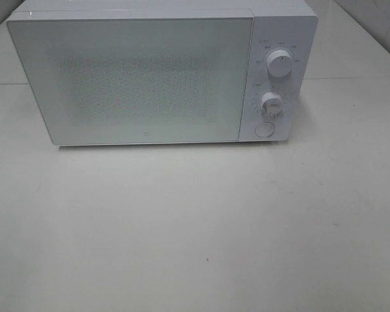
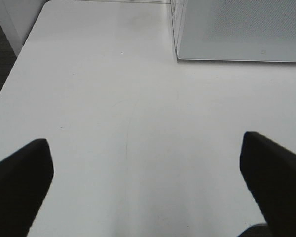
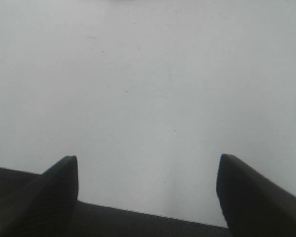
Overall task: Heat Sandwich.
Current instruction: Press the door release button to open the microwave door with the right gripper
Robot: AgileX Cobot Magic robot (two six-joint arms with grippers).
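Worktop (image 1: 195,240): white, smooth, faintly scuffed. Bears white microwave (image 1: 162,75) at far side, door shut, two dials and round button on right panel.

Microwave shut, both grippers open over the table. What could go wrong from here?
1. The microwave door is shut and shows no handle. The round button sits right under the lower dial, so a slightly high press could turn the dial instead.
2. No sandwich shows in any view. The left gripper and right gripper are open over the table, so the pickup may start without the target in sight.
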